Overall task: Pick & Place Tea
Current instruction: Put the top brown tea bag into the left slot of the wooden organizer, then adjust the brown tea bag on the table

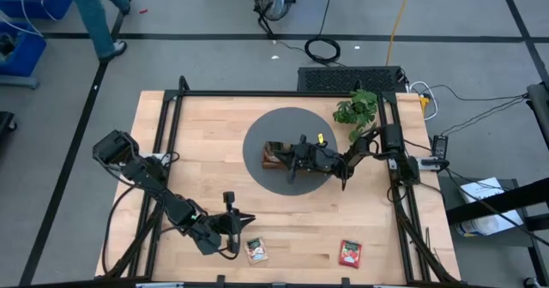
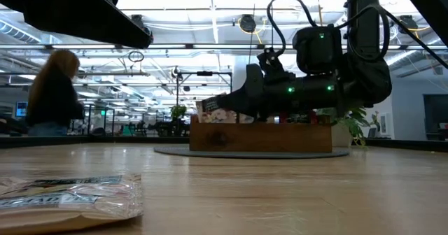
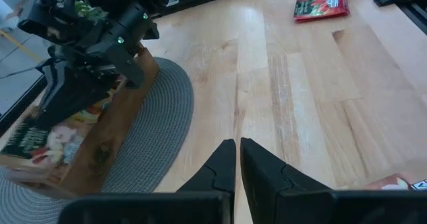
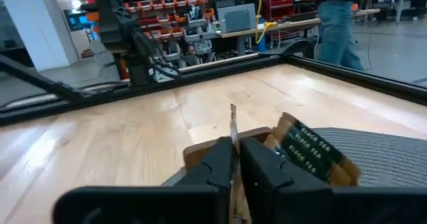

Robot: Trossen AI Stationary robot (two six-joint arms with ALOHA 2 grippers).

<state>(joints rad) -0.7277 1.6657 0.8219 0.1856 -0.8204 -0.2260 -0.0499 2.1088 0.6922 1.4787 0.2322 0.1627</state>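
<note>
The brown wooden tray point(image 1: 268, 159) point(image 2: 259, 138) point(image 3: 100, 144) stands on a round grey mat point(image 1: 274, 121). My right gripper point(image 1: 279, 158) point(image 4: 236, 151) reaches over the tray's left end and is shut on a tea sachet. Sachets with dark green tops point(image 4: 308, 151) lean in the tray. My left gripper point(image 1: 247, 223) point(image 3: 237, 154) hangs shut and empty near the table's near edge. Beside it a sachet point(image 1: 256, 250) point(image 2: 70, 196) lies flat. A red sachet point(image 1: 350, 254) point(image 3: 321, 5) lies flat farther right. My right gripper pinches a tea sachet between its two fingers, and the sachet's thin edge point(image 4: 232, 121) sticks out past the fingertips. The fingers come nearly level from the table's right. In the low view the sachet point(image 2: 210, 111) shows above the tray's left end, its lower part hidden behind the tray wall.
A potted plant point(image 1: 356, 108) stands at the far right of the table, close to the right arm. A black frame rail point(image 1: 257, 93) borders the table. Bare wood lies between the mat and the two loose sachets. A person point(image 2: 52, 95) walks in the room beyond.
</note>
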